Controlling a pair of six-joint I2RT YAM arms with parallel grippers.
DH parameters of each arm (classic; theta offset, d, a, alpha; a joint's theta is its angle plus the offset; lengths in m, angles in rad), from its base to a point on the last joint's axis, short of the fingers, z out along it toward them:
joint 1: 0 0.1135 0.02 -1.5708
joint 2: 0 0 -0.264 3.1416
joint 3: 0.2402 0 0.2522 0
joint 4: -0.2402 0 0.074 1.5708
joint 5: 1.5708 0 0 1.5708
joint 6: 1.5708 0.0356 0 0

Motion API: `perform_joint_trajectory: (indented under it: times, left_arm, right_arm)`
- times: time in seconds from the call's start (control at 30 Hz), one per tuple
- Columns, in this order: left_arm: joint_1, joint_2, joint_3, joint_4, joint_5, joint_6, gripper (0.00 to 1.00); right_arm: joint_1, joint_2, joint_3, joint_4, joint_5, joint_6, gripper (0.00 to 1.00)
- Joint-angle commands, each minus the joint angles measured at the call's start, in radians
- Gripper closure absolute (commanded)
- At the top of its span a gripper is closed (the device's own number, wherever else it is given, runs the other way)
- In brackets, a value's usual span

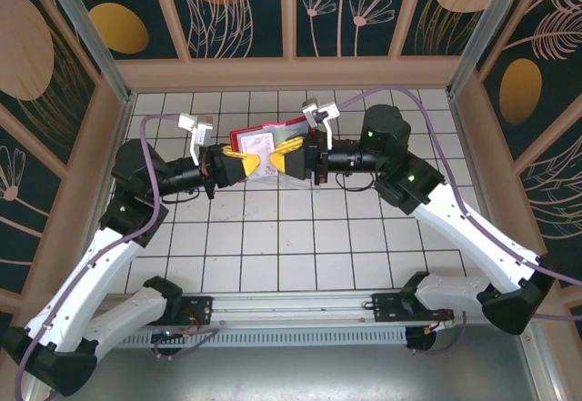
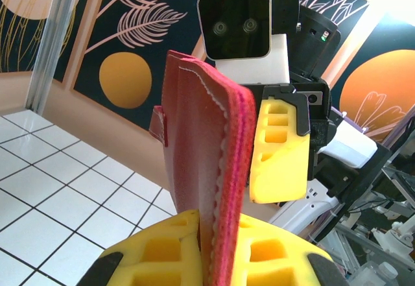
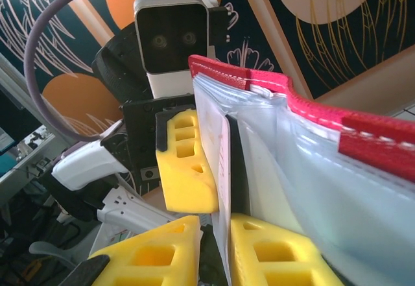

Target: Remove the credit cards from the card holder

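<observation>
Top external: card holder (image 1: 266, 137) open, held upright above tabletop (image 1: 273, 237). Left end effector (image 1: 245, 163), on holder's left side, clamped on its red cover edge. Right end effector (image 1: 280, 160), on holder's right side, fingers slightly apart, straddling a clear pocket (image 3: 259, 169).

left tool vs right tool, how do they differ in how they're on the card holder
The left tool is clamped on the red outer flap of the card holder; the right tool straddles its clear inner pocket edge, a gap showing. Seen from above, the left tool reaches in from the left, the right tool from the right. Both have yellow fingers.
</observation>
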Motion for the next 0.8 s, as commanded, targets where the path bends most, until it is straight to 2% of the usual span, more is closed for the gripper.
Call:
perform_joint_trajectory:
  times: [0.0, 0.2, 0.43, 0.57, 0.77]
  left_arm:
    - [-0.011, 0.024, 0.037, 0.006, -0.005, 0.020, 0.97]
    - [-0.011, 0.039, 0.051, -0.031, -0.022, 0.024, 0.95]
    - [-0.012, 0.023, 0.048, -0.069, -0.079, 0.048, 0.93]
    - [-0.011, 0.011, 0.048, -0.078, -0.107, 0.051, 0.89]
    - [-0.012, -0.005, 0.045, -0.085, -0.142, 0.059, 0.87]
  right_arm:
    - [0.051, 0.000, -0.011, 0.063, -0.122, 0.009, 0.80]
    - [0.086, 0.051, 0.046, -0.022, -0.121, -0.039, 0.81]
    - [0.080, -0.002, 0.018, -0.029, -0.056, -0.062, 0.87]
    - [0.069, -0.031, 0.000, -0.013, -0.054, -0.053, 0.88]
    - [0.054, -0.054, -0.024, -0.011, -0.043, -0.046, 0.89]
